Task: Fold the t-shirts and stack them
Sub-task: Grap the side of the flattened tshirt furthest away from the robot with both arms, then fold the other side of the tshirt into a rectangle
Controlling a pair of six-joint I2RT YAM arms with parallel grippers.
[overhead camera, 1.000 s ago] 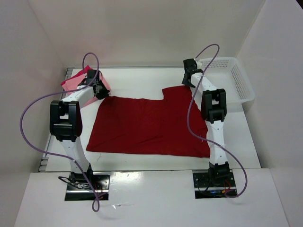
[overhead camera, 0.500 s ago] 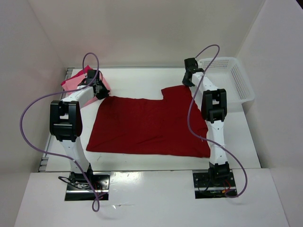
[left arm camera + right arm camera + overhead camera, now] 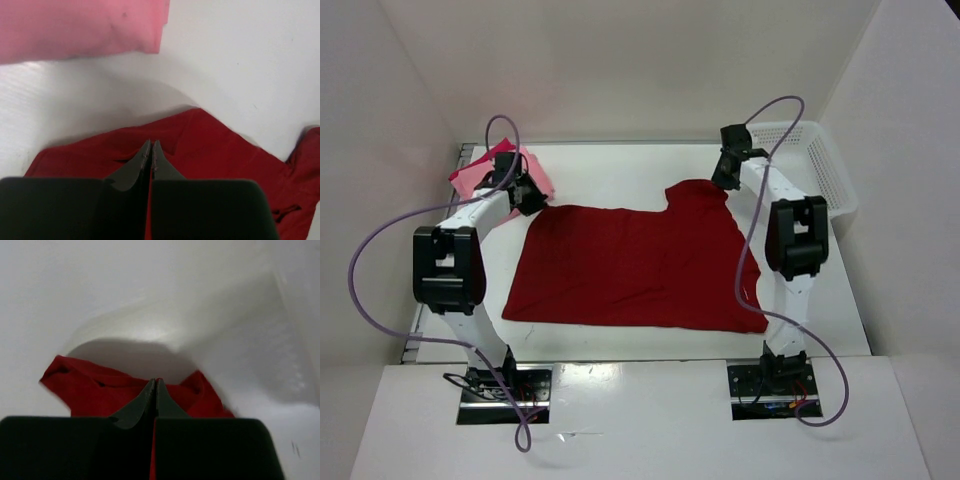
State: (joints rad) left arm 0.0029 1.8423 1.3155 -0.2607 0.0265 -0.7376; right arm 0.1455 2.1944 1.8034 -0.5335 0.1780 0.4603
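Top external: white basket (image 3: 832, 175) sits right of dark red shirt (image 3: 630, 265).

White table (image 3: 620, 172), plain white walls (image 3: 620, 60) on three sides, soft even light

The left arm (image 3: 448, 265) and right arm (image 3: 798, 235) both reach forward with elbows raised and wrists pitched down. The left gripper (image 3: 527, 197) sits at the far left corner of the red shirt (image 3: 630, 265), its fingers (image 3: 142, 160) pressed together and pinching the edge. The right gripper (image 3: 724, 180) sits at the far right corner, jaws likewise closed on bunched cloth.
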